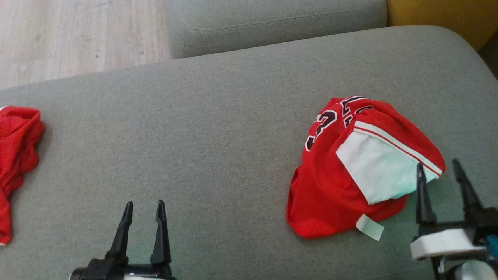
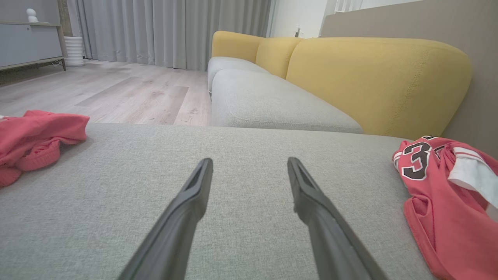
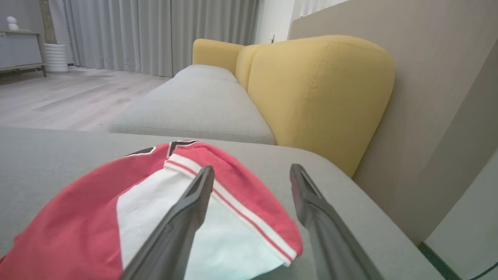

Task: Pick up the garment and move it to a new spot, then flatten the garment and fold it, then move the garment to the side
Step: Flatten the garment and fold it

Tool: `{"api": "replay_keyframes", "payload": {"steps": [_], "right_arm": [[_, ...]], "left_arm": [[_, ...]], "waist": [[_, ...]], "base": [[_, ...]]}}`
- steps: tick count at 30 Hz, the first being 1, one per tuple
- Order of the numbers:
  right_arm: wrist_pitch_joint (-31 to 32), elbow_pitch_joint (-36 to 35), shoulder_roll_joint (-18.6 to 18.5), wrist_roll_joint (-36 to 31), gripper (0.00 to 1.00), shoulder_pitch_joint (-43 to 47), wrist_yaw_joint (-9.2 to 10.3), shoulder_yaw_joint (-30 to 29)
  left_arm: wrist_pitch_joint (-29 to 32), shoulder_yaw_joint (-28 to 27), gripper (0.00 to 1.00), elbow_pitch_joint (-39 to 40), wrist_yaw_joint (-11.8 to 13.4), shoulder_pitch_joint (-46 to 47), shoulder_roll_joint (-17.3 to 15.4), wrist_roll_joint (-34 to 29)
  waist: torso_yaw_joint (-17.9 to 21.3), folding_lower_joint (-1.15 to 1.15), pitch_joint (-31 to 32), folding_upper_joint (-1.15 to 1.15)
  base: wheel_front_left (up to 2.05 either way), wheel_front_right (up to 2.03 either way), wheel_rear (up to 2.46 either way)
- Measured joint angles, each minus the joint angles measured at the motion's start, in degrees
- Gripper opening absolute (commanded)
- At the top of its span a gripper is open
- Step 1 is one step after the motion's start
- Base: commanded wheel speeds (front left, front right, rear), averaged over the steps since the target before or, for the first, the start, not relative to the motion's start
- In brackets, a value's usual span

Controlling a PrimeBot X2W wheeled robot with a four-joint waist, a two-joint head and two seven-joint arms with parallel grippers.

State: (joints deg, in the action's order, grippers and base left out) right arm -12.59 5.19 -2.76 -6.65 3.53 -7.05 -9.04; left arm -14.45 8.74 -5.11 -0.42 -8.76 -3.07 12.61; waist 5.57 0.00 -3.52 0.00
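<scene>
Grey cushion (image 1: 218, 136), jersey (image 1: 334, 182) lies bunched. Our R gripper (image 1: 437, 164) wide, empty, just beside jersey; L gripper (image 1: 144, 203) wide, well apart from it. Flatten, fold, side-move pending, we reckon.

This is a living room in a home. A yellow and grey sofa (image 2: 350, 77) sits near long grey curtains (image 2: 167, 31) and a wood floor (image 2: 116, 93).

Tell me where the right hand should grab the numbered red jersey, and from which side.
Grip the white-striped edge of the jersey, coming from the robot's right, where the open right hand is. That edge looks lifted off the cushion, so there is probably room to pinch it.
</scene>
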Motion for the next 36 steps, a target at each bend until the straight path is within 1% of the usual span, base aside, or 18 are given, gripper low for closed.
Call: {"api": "replay_keyframes", "payload": {"steps": [4, 9, 15, 17, 20, 21, 24, 27, 29, 32, 36], "right_arm": [[-1.6, 2.8, 0.2, 0.1, 1.00, 0.6, 0.00, 1.5], [-1.6, 0.6, 0.3, 2.8, 1.00, 0.8, -0.01, 3.2], [-1.6, 0.5, 0.3, 4.5, 1.00, 2.7, 0.00, 4.2], [-1.7, 0.5, 0.3, 4.8, 1.00, 2.7, 0.00, 4.7], [-1.7, 0.4, 0.3, 5.2, 1.00, 2.6, -0.01, 5.2], [-1.7, 0.4, 0.3, 5.2, 1.00, 2.4, -0.01, 5.3], [-1.7, 0.4, 0.3, 5.2, 1.00, 1.1, 0.00, 6.1], [-1.7, 0.4, 0.3, 5.7, 1.00, -0.7, 0.00, 7.1], [-1.7, 0.3, 0.3, 5.7, 1.00, -1.6, -0.01, 7.8], [-1.7, 0.3, 0.3, 6.0, 1.00, -2.2, 0.00, 9.0], [-1.8, 0.3, 0.3, 6.8, 1.00, -2.4, 0.00, 9.9]], "left_arm": [[0.0, 0.1, 1.00, 0.0, -0.1, -0.1, 0.0, 0.0], [0.0, 0.8, 1.00, -0.3, -0.7, -0.1, 0.0, -0.6], [0.0, 2.5, 1.00, -0.8, -1.3, 0.1, 0.0, -0.6], [0.0, 3.4, 1.00, -1.7, -2.2, 0.1, 0.0, -0.5], [0.0, 7.4, 1.00, -4.5, -4.4, 1.0, -0.1, 0.5], [0.0, 9.8, 1.00, -6.0, -5.2, 1.9, -0.1, 0.9], [0.9, 16.7, 1.00, -10.9, -6.2, 6.4, -0.1, 2.1], [3.1, 23.2, 1.00, -13.9, -6.7, 12.5, 0.0, 5.8], [4.6, 26.7, 1.00, -15.6, -6.7, 16.3, 0.0, 9.8], [7.0, 30.5, 1.00, -19.0, -6.7, 20.2, 0.0, 13.1], [8.9, 33.9, 1.00, -22.1, -6.7, 22.5, 0.0, 17.0]], "waist": [[-0.3, 0.00, 0.2, 0.00], [-0.6, 0.00, 0.3, 0.00], [-0.3, 0.00, -0.1, 0.00], [-0.1, 0.00, -0.4, 0.00], [0.3, 0.00, -1.1, 0.00], [0.5, 0.00, -1.5, 0.00], [1.1, 0.00, -2.4, 0.00], [2.1, 0.01, -3.4, 0.00], [2.9, 0.01, -4.1, 0.00], [4.4, 0.01, -4.9, 0.00], [6.3, 0.01, -5.8, 0.00]], "base": [[0.00, 0.00, 0.00], [0.00, 0.00, 0.00], [0.00, 0.00, 0.00], [0.00, 0.00, 0.00], [0.00, 0.00, 0.00], [0.00, 0.00, 0.00], [0.00, 0.00, 0.00], [0.00, 0.00, 0.00], [0.00, 0.00, 0.00], [0.00, 0.00, 0.00], [0.00, 0.00, 0.00]]}}
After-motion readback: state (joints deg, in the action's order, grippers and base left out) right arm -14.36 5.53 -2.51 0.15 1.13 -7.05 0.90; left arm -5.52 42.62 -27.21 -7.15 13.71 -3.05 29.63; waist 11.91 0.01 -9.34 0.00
